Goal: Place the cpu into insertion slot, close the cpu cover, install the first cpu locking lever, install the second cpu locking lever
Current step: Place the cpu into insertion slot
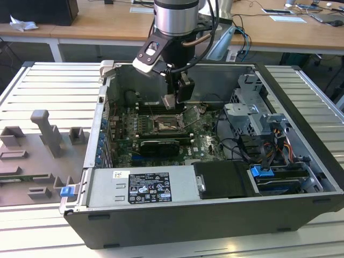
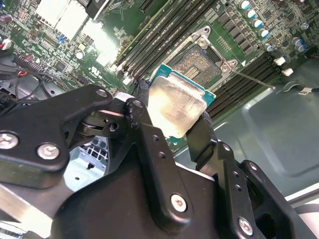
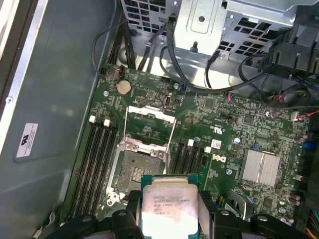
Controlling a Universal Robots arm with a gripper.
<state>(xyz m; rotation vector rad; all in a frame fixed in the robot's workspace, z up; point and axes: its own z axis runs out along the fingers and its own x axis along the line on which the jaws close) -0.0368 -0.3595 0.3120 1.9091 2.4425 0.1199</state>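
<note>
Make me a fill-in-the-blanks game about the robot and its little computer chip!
1. The gripper is holding the ___.
2. Nothing sits in the insertion slot, so it is ___.
3. The circuit board around the slot is coloured ___.

Missing words: cpu; empty; green.

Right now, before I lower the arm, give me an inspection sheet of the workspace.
Surface: slatted metal table, open computer case on it.
Job's things: cpu held above the board near the empty insertion slot; cpu cover swung open.
Clutter: grey fixture blocks at the exterior view's left.
Grippers: gripper shut on the cpu.
Cables: black cables by the drive cage, apart from the slot.
Surroundings: wooden desks behind.
</note>
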